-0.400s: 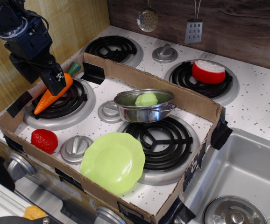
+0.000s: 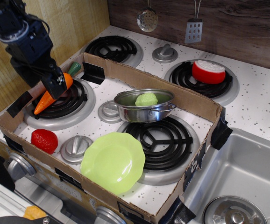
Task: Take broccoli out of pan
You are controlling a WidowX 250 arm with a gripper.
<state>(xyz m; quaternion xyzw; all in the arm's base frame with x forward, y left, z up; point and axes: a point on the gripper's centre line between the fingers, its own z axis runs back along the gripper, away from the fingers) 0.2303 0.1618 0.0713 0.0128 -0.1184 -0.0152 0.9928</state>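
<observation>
The broccoli (image 2: 146, 99), a small pale green lumpy toy, lies inside the shiny steel pan (image 2: 125, 111). The pan stands mid-stove, at the back edge of the front right burner. My gripper (image 2: 55, 82) hangs on the black arm at the far left, well left of the pan. It is over an orange carrot (image 2: 44, 102) that lies on the front left burner. I see the gripper side-on, so only one black finger (image 2: 58, 79) shows and the jaw gap is hidden.
A yellow-green plate (image 2: 112, 162) lies in front of the pan. A red strawberry (image 2: 44, 140) sits at the front left. A cardboard wall (image 2: 139, 73) frames the work area. A red and white toy (image 2: 208, 71) sits on the back right burner, and a sink (image 2: 247, 172) is at the right.
The arm has moved slightly down and the finger sits a little lower across the carrot. The broccoli, pan and plate have not moved.
</observation>
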